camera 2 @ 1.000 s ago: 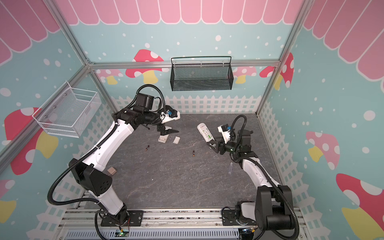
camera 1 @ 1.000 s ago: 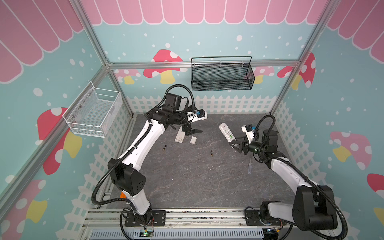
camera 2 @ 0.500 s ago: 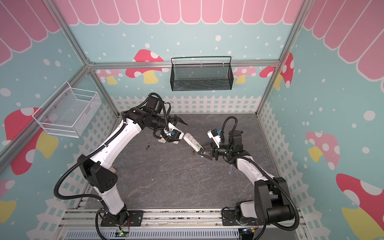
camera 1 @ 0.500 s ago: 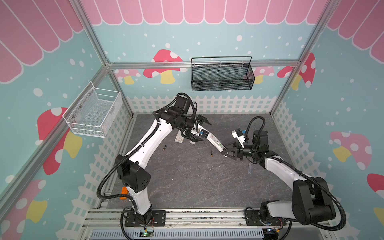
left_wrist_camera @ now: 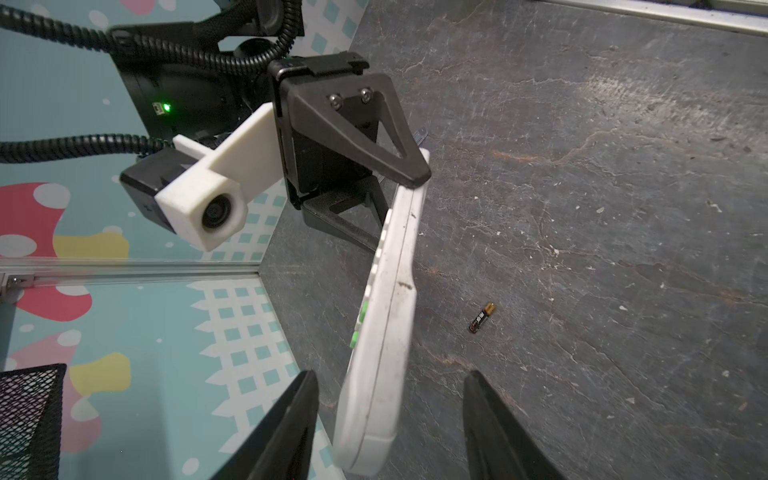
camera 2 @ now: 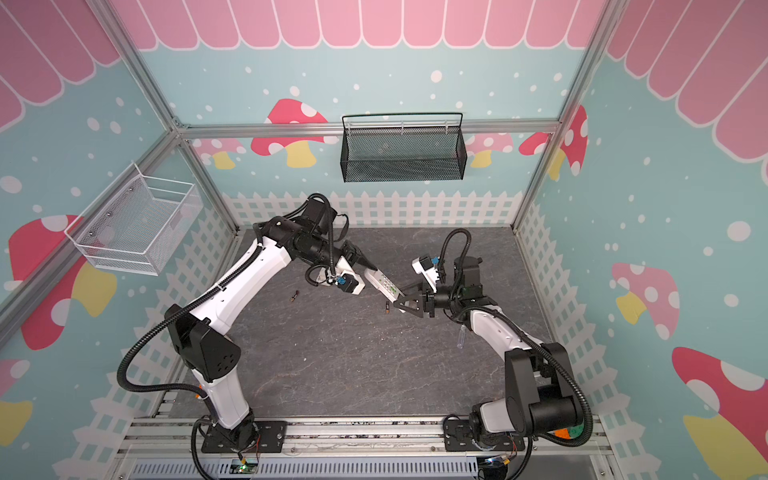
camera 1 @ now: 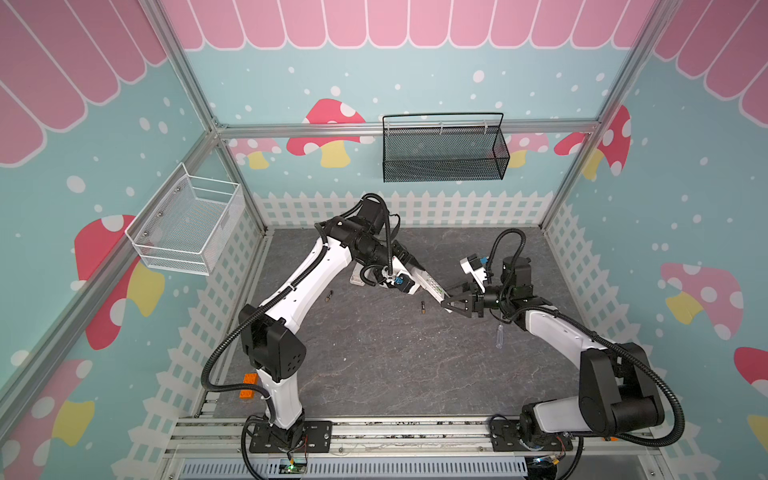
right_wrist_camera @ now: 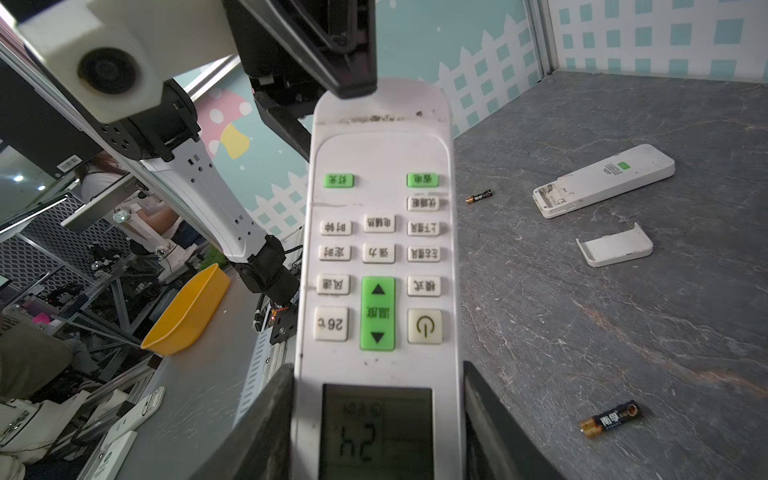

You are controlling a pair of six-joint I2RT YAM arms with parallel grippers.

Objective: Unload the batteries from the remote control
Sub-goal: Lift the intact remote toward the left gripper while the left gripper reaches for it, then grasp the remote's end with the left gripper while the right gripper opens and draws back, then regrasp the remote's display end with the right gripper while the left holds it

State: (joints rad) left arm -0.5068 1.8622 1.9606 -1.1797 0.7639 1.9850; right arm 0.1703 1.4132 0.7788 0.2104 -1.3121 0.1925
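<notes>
A white remote control (right_wrist_camera: 380, 249) with green buttons and a lit display hangs above the table (camera 1: 374, 353), buttons up, and its back is hidden. My right gripper (right_wrist_camera: 377, 365) is shut on its display end, also seen in both top views (camera 1: 451, 300) (camera 2: 401, 305). My left gripper (left_wrist_camera: 390, 374) straddles the remote's (left_wrist_camera: 386, 316) other end, open, with a gap on each side. Two batteries lie loose on the table: one (camera 1: 423, 308) (left_wrist_camera: 482, 318) below the remote, one (camera 1: 329, 296) further left.
A second white remote (right_wrist_camera: 602, 180) lies back up with its compartment open, its loose cover (right_wrist_camera: 615, 249) beside it. A clear-handled screwdriver (camera 1: 498, 336) lies by the right arm. A black mesh basket (camera 1: 442, 153) hangs on the back wall, a white wire basket (camera 1: 187, 226) on the left wall.
My right gripper carried the remote leftward and lowered its free end. The left arm swung in from the back, and its jaws have narrowed round that end.
</notes>
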